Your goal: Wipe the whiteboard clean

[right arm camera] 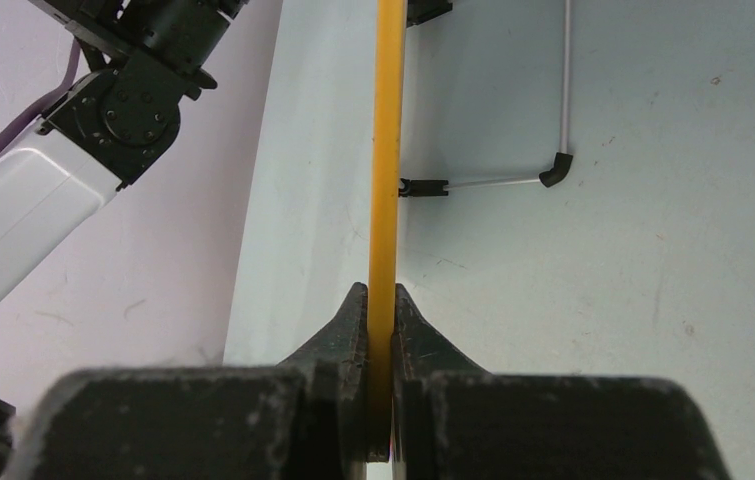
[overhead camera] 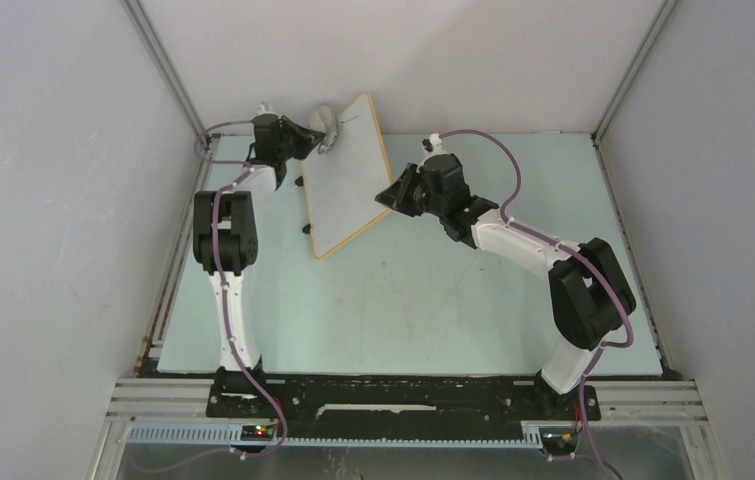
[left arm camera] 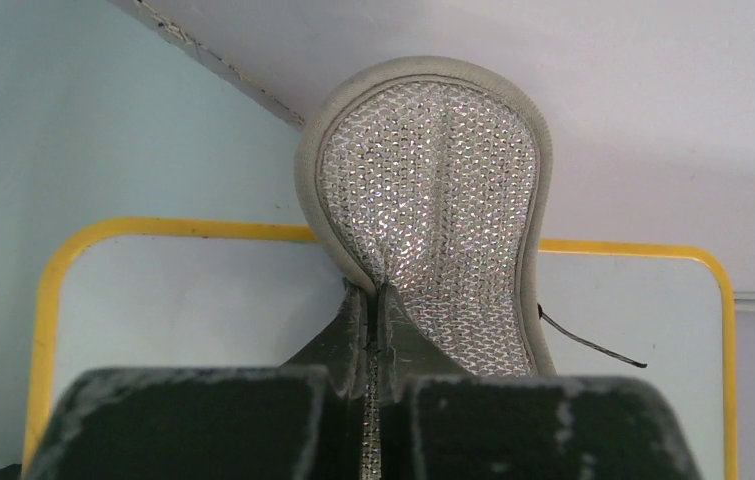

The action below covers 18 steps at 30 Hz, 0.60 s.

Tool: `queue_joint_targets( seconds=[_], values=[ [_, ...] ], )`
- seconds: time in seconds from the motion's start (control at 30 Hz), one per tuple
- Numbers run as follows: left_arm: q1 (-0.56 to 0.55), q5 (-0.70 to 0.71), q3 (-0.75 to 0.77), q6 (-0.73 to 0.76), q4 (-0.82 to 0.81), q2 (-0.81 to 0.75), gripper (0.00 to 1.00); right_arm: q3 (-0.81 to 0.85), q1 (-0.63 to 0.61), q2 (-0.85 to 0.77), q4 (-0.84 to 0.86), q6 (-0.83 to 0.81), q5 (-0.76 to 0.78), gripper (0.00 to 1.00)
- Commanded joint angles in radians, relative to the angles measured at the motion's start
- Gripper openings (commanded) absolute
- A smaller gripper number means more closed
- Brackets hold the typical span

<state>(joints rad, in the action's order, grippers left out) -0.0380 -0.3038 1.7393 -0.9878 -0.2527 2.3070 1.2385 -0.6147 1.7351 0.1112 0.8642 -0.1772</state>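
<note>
The whiteboard [overhead camera: 348, 180], white with a tan-orange frame, stands tilted at the table's back middle. My right gripper [overhead camera: 393, 195] is shut on its right frame edge [right arm camera: 385, 180], seen edge-on in the right wrist view. My left gripper [overhead camera: 315, 138] is shut on a grey oval cloth pad [overhead camera: 326, 127] and holds it at the middle of the board's top edge. In the left wrist view the pad [left arm camera: 433, 200] lies against the board [left arm camera: 173, 300] near its top edge. A short dark stroke [left arm camera: 593, 342] shows on the board just right of the pad.
The board's wire stand with black feet [right arm camera: 551, 172] rests on the pale green table [overhead camera: 433, 300]. Grey enclosure walls [overhead camera: 53, 200] close in on the left, back and right. The left arm [right arm camera: 73, 150] shows beyond the board.
</note>
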Motion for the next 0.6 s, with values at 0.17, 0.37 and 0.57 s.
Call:
queue_joint_targets(
  seconds=[0.17,0.37,0.57],
  values=[
    [-0.118,-0.018,0.152,0.14,0.033,-0.004,0.0,0.017,-0.014,-0.029,0.101,-0.058,-0.068,0.0],
    [-0.185,-0.1,0.216,0.121,-0.047,0.009,0.0,0.015,-0.011,-0.02,0.096,-0.077,-0.085,0.0],
    [-0.179,-0.042,0.215,0.122,0.004,0.016,0.0,0.015,-0.008,-0.017,0.108,-0.071,-0.093,0.0]
  ],
)
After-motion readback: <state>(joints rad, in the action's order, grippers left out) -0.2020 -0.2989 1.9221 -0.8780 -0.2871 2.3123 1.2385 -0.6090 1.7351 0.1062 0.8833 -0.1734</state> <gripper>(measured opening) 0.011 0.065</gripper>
